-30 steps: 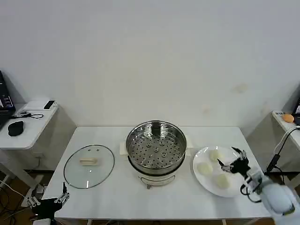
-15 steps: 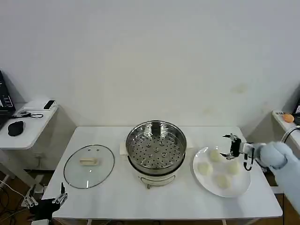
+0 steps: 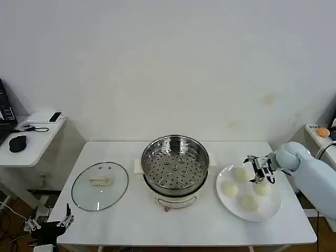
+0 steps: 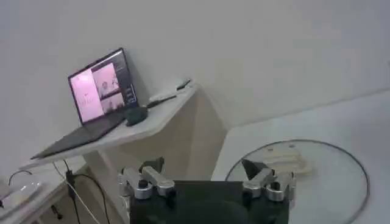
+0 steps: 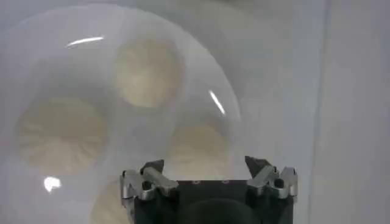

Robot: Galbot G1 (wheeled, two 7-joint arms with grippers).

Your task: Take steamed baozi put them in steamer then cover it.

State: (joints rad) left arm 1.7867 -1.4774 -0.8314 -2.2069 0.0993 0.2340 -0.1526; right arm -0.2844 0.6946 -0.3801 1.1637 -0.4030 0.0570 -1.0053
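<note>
Table: we see a white table point(image 3: 131, 220) before a plain pale wall, with a smaller white side desk point(image 3: 31, 142) off the robot's left carrying a dark mouse and small devices; the left wrist view adds an open laptop point(image 4: 100, 91) there.
Steamer: the steamer point(image 3: 175, 164) stands at mid-table on its white base, basket bare, nothing on its perforated floor.
Cover: the cover point(image 3: 100, 185) lies flat on the table to the steamer's left, handle up.
Baozi: four steamed baozi point(image 3: 229, 188) sit on a white plate point(image 3: 231, 207) right of the steamer.
Right gripper: the right gripper point(image 3: 258, 169) hovers over the plate's far side, fingers spread, holding nothing.
Hard to see: the far-right bun is partly covered by that gripper in the head view; in the right wrist view the nearest bun is cut off by the gripper body.
Left gripper: the left gripper point(image 3: 51, 224) is parked high beside the table's near-left corner, fingers apart and empty.
</note>
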